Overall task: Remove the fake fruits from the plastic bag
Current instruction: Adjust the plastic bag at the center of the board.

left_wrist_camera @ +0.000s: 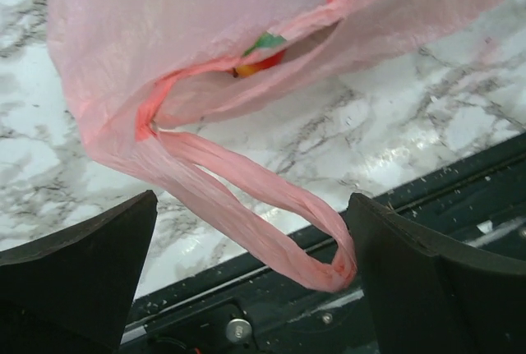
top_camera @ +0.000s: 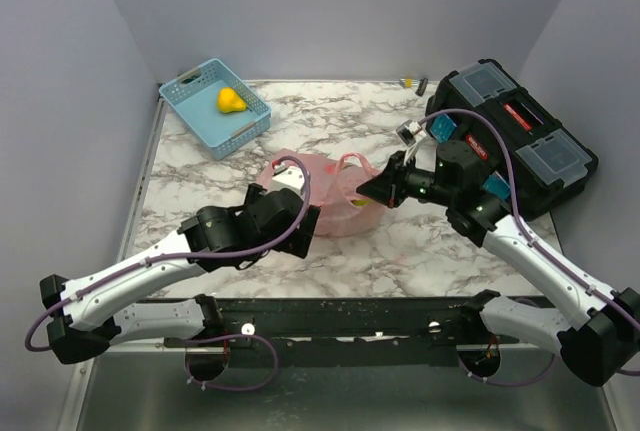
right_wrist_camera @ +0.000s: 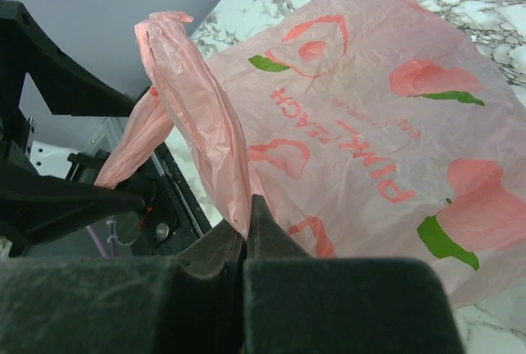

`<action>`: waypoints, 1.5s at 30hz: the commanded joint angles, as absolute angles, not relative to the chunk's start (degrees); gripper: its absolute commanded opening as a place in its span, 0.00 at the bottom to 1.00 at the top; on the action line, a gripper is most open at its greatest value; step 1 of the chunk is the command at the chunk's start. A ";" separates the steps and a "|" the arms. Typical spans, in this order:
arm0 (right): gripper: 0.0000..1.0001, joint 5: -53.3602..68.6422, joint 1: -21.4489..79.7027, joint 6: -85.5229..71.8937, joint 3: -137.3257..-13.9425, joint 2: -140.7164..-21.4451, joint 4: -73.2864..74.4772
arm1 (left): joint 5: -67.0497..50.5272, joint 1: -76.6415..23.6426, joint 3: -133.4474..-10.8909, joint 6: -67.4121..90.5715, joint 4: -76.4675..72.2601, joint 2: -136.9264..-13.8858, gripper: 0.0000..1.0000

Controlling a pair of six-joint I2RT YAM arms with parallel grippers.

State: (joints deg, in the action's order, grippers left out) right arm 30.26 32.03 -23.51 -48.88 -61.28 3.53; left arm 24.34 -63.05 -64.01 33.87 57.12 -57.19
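The pink plastic bag (top_camera: 335,201) lies mid-table between my arms. My right gripper (top_camera: 385,189) is shut on one loop handle (right_wrist_camera: 209,124), pinching it at the bag's right edge. My left gripper (top_camera: 297,213) is open at the bag's left side; the other loop handle (left_wrist_camera: 246,214) hangs between its fingers (left_wrist_camera: 427,280) and touches the right one. Through the bag's mouth I see a red and yellow fruit (left_wrist_camera: 259,62) inside. A yellow pear-like fruit (top_camera: 231,101) lies in the light blue basket (top_camera: 190,103).
A black toolbox (top_camera: 515,136) stands at the right behind the right arm. The basket sits at the back left. Small objects (top_camera: 413,83) lie at the back edge. Grey walls enclose the table.
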 commanded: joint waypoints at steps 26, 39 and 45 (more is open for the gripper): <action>0.87 10.56 32.16 -37.20 -64.62 -53.98 37.37 | 6.73 -58.89 -59.47 35.51 39.27 -54.22 0.00; 1.00 18.62 32.17 -47.27 -54.26 -42.08 27.94 | -1.46 -58.62 -58.00 37.24 29.42 -57.74 0.00; 0.97 17.52 32.12 -49.01 -50.61 -43.10 20.88 | -3.24 -58.64 -57.70 37.53 27.66 -59.40 0.00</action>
